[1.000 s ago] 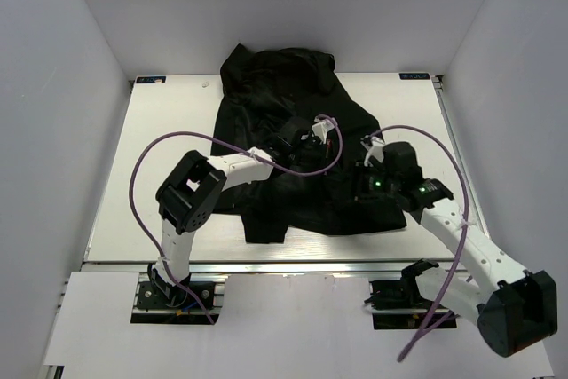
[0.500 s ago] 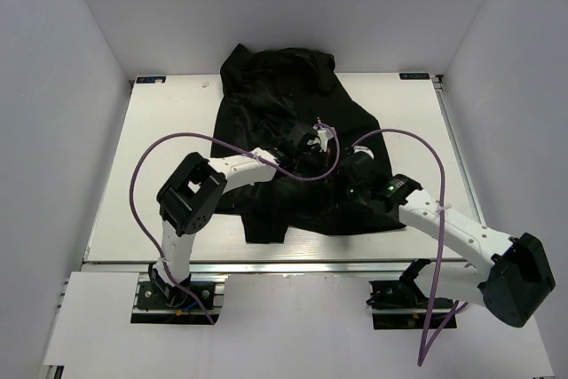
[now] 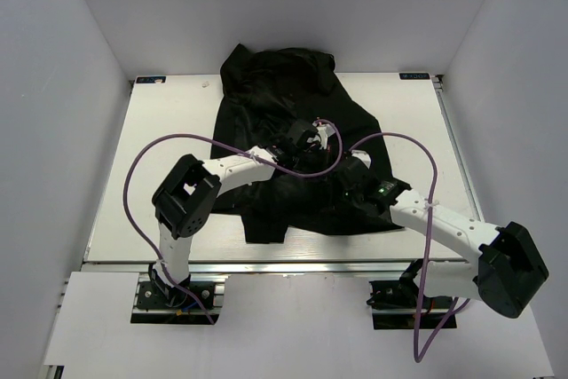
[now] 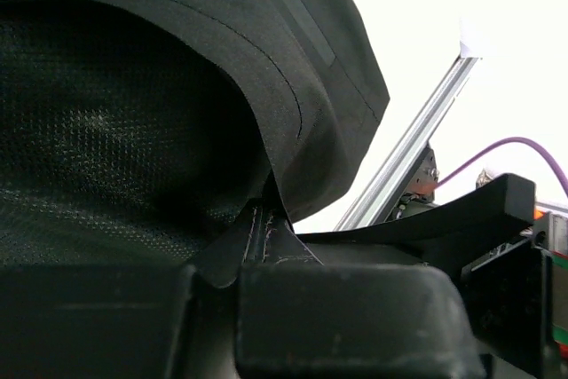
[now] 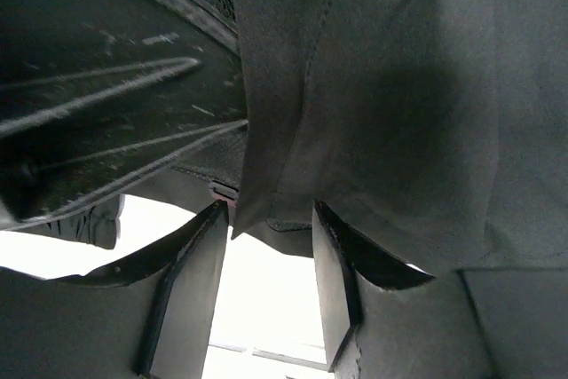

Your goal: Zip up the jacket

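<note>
Since the jacket [image 3: 275, 95] looks limp and slippery, pinch its stitched edge; your left gripper [image 4: 266, 246] clamps it, right gripper [image 5: 266, 259] gapes.

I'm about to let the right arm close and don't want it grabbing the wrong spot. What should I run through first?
1. Grip of the left claw on the jacket: ok, it is shut with a fold of fabric pinched in it.
2. Opening of the right claw: ok, it is open and the pale table shows through the gap.
3. Jacket edge lined up with the right claw: ok, the hem hangs right at its mouth, not yet clamped.
4. Zipper pull in sight: cannot tell, no view shows it.
5. Both claws at the jacket's front: ok, they sit close together over its middle in the top view.
</note>
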Action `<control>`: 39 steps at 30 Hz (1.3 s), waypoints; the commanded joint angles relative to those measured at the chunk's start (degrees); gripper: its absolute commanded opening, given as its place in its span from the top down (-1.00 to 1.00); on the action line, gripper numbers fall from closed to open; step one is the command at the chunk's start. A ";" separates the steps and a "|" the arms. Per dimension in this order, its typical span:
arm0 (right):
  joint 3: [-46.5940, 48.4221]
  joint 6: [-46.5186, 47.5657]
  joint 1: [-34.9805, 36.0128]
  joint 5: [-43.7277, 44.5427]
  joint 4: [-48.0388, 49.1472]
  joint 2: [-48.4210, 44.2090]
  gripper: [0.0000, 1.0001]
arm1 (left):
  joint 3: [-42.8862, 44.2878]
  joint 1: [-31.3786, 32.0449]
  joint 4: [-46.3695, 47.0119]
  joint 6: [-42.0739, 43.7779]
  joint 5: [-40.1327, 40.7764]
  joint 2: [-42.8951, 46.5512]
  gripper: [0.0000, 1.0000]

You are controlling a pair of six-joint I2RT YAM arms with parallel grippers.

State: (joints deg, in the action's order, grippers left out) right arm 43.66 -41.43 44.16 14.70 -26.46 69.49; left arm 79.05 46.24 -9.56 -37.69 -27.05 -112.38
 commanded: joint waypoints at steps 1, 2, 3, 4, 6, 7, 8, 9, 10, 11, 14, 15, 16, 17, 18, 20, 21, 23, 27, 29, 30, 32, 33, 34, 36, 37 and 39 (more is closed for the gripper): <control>0.11 0.30 0.49 1.73 2.82 0.03 0.02 | 1.99 0.61 -0.55 0.25 1.65 4.36 1.00; 0.02 0.38 0.49 1.82 2.73 -0.06 0.02 | 2.08 0.78 -0.37 0.25 1.65 4.27 1.00; 0.02 0.47 0.49 2.09 2.81 -0.15 0.03 | 2.08 0.96 -0.37 0.25 1.73 4.18 1.00; 0.20 0.47 0.49 2.09 2.64 -0.15 0.05 | 1.99 1.05 -0.20 0.25 1.65 4.27 1.00; 0.11 0.21 0.57 2.96 1.85 -0.15 0.33 | 1.90 1.13 -0.46 0.08 1.91 4.36 1.00; 0.11 -0.31 0.57 3.58 1.24 -0.24 0.45 | 1.81 1.22 -0.46 0.08 2.09 4.45 1.00; -0.06 -1.19 0.57 4.19 0.19 -0.32 0.60 | 1.73 1.14 -0.46 0.08 2.17 4.62 1.00; -0.41 -1.55 0.49 4.98 0.00 -0.76 0.79 | 1.46 1.13 -0.28 0.16 2.17 4.88 1.00; -0.68 -1.72 0.49 5.25 -0.08 -1.11 0.88 | 1.46 1.13 -0.28 0.16 2.09 5.06 1.00; -0.94 -1.81 0.40 5.34 -0.09 -1.38 1.00 | 1.38 1.22 0.07 0.25 1.91 5.15 1.00; -1.38 -0.06 0.40 4.38 0.79 -2.35 1.00 | 1.02 1.13 0.51 0.86 1.21 5.41 1.00; -1.38 0.29 0.40 4.03 1.32 -3.56 1.00 | 1.11 1.13 0.51 1.04 1.03 5.50 1.00; -1.38 0.99 0.31 3.67 1.50 -4.36 1.00 | 1.02 1.22 0.51 1.30 0.68 5.50 1.00; -1.21 2.13 0.05 3.06 1.58 -5.15 1.00 | 1.28 1.22 -0.62 2.09 0.59 5.50 1.00; -0.95 3.80 -1.00 1.14 1.32 -7.16 1.00 | 1.37 1.14 -1.33 2.88 0.59 5.59 1.00; -0.33 6.79 -2.76 -2.55 0.71 -9.37 1.00 | 1.72 1.05 -3.17 5.33 0.42 5.68 0.62; -0.33 8.89 -4.94 -6.57 0.44 -11.81 1.00 | 1.29 0.96 -3.09 6.39 -0.80 5.94 0.25; -0.59 11.80 -7.41 -12.13 0.70 -13.68 1.00 | -1.16 0.35 -0.03 7.72 -3.52 6.99 0.00; -0.33 16.63 -14.00 -26.55 -0.35 -15.35 1.00 | -6.26 -0.97 10.59 5.09 -16.41 7.70 -0.44; -0.42 17.08 -15.50 -28.49 -0.61 -15.62 1.00 | -7.67 -1.68 17.45 2.64 -20.74 7.26 -0.63; -0.59 17.52 -16.73 -30.15 -0.79 -15.62 1.00 | -8.98 -1.76 19.39 1.67 -23.55 7.00 -0.65; -0.59 18.05 -17.79 -31.92 -0.61 -15.97 1.00 | -10.40 -2.12 24.93 -0.70 -24.98 6.73 -0.67; -0.59 18.14 -18.58 -33.49 -0.35 -16.14 1.00 | -11.01 -2.12 26.25 -1.24 -26.64 6.12 -0.65; -0.51 18.14 -18.85 -34.03 -0.17 -16.32 1.00 | -11.02 -2.20 28.35 -1.85 -27.26 5.68 -0.60; -0.33 18.14 -19.46 -34.21 -0.17 -16.23 1.00 | -10.23 -2.21 28.02 -1.51 -28.41 4.63 -0.48; -0.24 18.23 -19.64 -34.38 -0.35 -16.15 1.00 | -9.62 -2.21 28.45 -1.33 -29.54 3.93 -0.46; -0.24 17.97 -20.34 -34.30 -0.79 -15.79 1.00 | -9.87 -2.21 30.73 -2.03 -30.78 3.74 -0.47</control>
State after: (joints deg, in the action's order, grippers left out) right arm 42.30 -24.69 24.60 -16.19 -28.21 54.06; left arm 68.34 43.72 15.03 -38.57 -51.88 -108.81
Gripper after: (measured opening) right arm 0.009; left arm 0.734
